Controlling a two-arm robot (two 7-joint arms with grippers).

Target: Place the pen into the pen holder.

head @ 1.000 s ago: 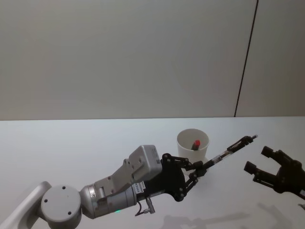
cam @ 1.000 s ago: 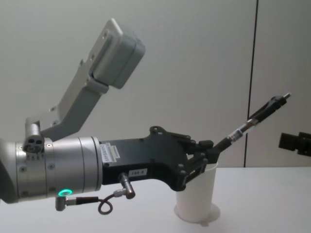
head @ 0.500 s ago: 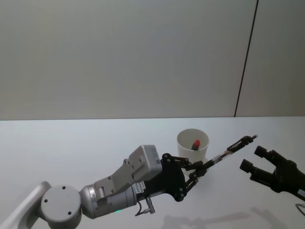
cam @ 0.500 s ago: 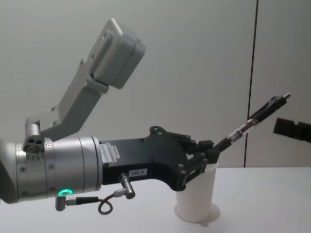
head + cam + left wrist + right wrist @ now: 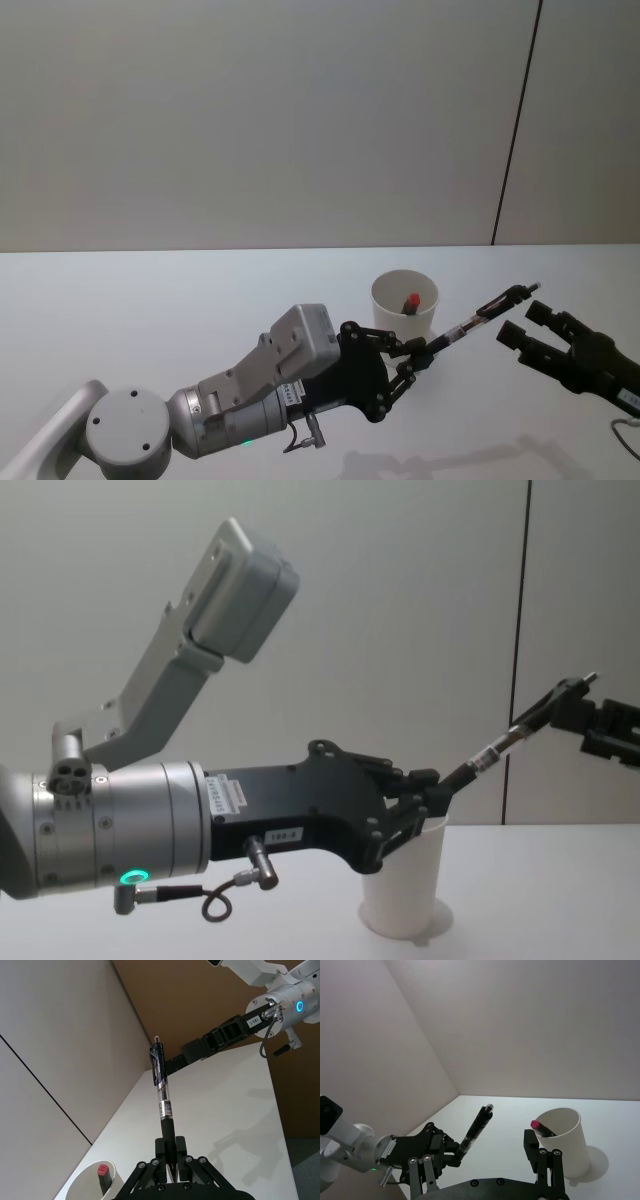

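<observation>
The left gripper [image 5: 418, 358] has its jaws clamped on the lower barrel of the pen [image 5: 482, 312], holding it in the air above the white counter [image 5: 150, 310], tilted so its clip end points up and away toward the robot's right. In the chest view the pen [image 5: 505, 739] rises at a slant from the left gripper [image 5: 432, 790], just above and to the right of the cup's rim. The cup [image 5: 404, 304] stands upright on the counter just behind the left gripper and already holds a red-capped marker [image 5: 410, 301] leaning inside it. The right gripper [image 5: 527, 323] is raised at the pen's upper end with its jaws spread wide, both fingers still short of the pen's tip, very close to it. In the right wrist view the pen [image 5: 475, 1133] appears between the two dark fingers [image 5: 538, 1156], with the cup [image 5: 566, 1142] beyond them. In the left wrist view the pen [image 5: 162, 1096] stands straight up from the left gripper [image 5: 169, 1160], the right gripper [image 5: 187, 1055] just behind its top.
</observation>
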